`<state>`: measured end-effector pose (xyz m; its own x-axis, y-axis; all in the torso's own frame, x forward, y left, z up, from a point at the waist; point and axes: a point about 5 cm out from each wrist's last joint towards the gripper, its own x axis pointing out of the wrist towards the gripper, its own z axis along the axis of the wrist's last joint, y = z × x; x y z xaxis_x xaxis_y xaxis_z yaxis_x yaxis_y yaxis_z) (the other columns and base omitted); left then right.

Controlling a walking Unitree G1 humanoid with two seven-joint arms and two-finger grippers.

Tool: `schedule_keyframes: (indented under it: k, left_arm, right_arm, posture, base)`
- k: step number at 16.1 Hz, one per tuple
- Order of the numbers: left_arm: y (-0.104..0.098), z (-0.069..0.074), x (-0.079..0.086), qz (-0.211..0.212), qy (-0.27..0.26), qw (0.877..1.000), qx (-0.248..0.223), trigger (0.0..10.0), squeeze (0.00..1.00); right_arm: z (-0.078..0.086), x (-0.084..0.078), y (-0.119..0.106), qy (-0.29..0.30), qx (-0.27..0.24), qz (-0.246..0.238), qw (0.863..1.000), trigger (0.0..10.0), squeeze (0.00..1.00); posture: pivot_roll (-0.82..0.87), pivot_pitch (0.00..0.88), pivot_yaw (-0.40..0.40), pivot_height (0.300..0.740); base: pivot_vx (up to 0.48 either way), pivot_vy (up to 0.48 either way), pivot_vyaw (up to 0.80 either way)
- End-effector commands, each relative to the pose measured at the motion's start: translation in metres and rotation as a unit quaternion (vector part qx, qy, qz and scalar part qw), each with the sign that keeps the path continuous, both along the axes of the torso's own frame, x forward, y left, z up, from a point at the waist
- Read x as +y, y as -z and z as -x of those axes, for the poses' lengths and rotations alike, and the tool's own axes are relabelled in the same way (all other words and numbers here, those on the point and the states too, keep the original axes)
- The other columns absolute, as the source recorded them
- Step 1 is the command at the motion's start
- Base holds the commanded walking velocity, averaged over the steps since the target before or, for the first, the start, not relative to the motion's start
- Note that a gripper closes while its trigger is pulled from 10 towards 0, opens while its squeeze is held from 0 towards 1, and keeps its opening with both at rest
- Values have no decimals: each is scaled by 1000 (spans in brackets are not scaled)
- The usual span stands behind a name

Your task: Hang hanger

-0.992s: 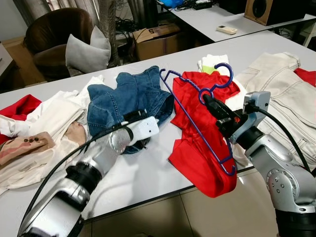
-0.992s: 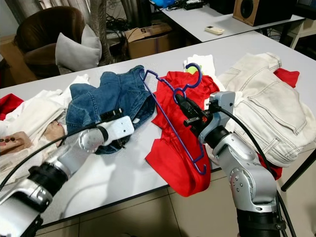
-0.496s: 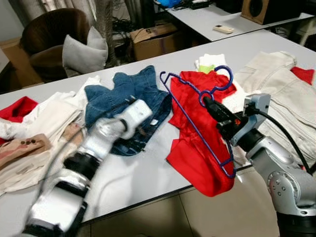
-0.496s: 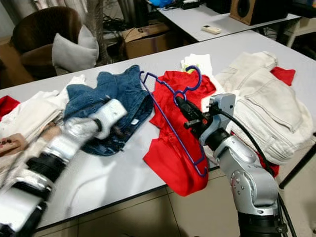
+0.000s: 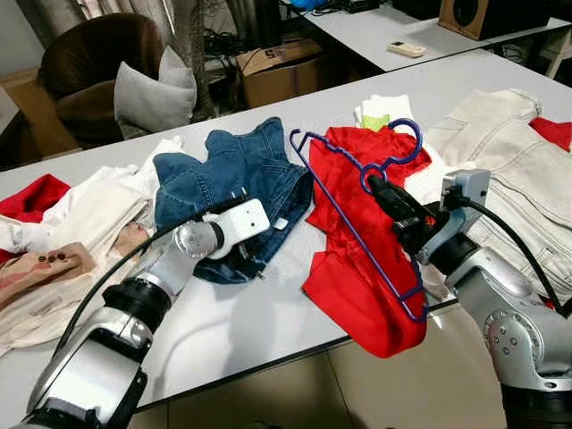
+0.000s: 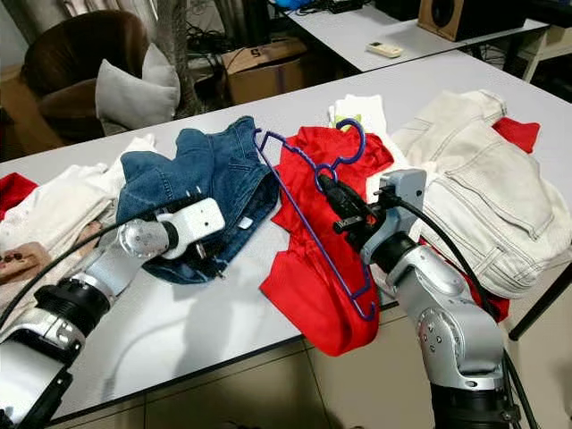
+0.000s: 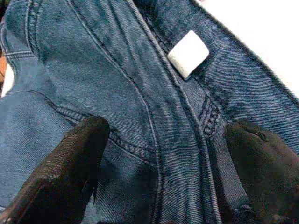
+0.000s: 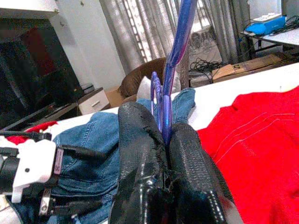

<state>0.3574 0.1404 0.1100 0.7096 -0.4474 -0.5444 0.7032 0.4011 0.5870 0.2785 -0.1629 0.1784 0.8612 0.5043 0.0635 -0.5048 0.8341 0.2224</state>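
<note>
White table, strewn with clothes. Crumpled blue denim garment lies mid-table; red fabric shirt drapes over the near edge. Thin purple wire hanger held tilted above the red shirt, neck clamped between the right gripper's 2 fingers. Left gripper sits on the denim waistband, fingers apart. Step looks like gathering a garment; next, left fingers must close on the denim.

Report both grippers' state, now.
Left gripper: open, fingers over the jeans.
Right gripper: shut on the blue hanger.
</note>
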Motion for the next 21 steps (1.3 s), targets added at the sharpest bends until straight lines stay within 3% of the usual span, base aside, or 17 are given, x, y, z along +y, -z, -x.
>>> schedule_keyframes:
  k: [1, 3, 6, 11, 13, 17, 18, 19, 20, 21]
  left_arm:
    - [-1, -2, 12, -50, -7, 999, -18, 10000, 0]
    - [-4, -6, 19, -99, -12, 994, -48, 10000, 0]
    - [-15, -11, 24, -119, -21, 989, -84, 10000, 0]
    - [-49, -22, 16, -49, -40, 982, -179, 10000, 0]
    - [-46, -21, 14, -43, -32, 985, -165, 10000, 0]
    - [-11, -8, 9, -65, 4, 994, -86, 10000, 0]
    - [-6, -7, 11, -81, 0, 994, -79, 9373, 0]
    - [-2, -7, 13, -93, -8, 993, -71, 4078, 0]
    - [-1, -8, 17, -105, -22, 992, -68, 471, 0]
    - [-1, -9, 18, -108, -26, 992, -67, 0, 0]
  right_arm:
    - [1, 5, -4, -11, -7, -3, 1000, 10000, 0]
    - [1, 6, -4, -12, -7, -3, 1000, 10000, 0]
    - [1, 5, -4, -10, -8, -3, 1000, 10000, 0]
    - [0, 4, -5, -7, -10, -6, 1000, 10000, 0]
    - [-1, 4, -5, -7, -11, -7, 1000, 10000, 0]
    - [-2, 4, -6, -7, -13, -6, 1000, 10000, 0]
    - [-2, 4, -6, -7, -13, -6, 1000, 10000, 0]
    - [-2, 4, -6, -7, -14, -5, 1000, 10000, 0]
    - [-2, 4, -6, -8, -14, -4, 1000, 10000, 0]
    - [-1, 4, -6, -8, -13, -4, 1000, 10000, 0]
  posture:
    - [-190, 0, 187, 719]
    - [-191, 0, 189, 719]
    - [-191, 0, 191, 719]
    - [-188, 0, 191, 719]
    - [-186, 0, 192, 719]
    - [-193, 0, 194, 719]
    - [-193, 0, 194, 719]
    - [-196, 0, 194, 719]
    - [-196, 0, 194, 719]
    - [-198, 0, 194, 719]
  base:
    - [0, 0, 0]
    - [0, 0, 0]
    - [0, 0, 0]
    - [0, 0, 0]
    - [0, 0, 0]
    - [0, 0, 0]
    - [0, 0, 0]
    - [0, 0, 0]
    - [0, 0, 0]
    - [0, 0, 0]
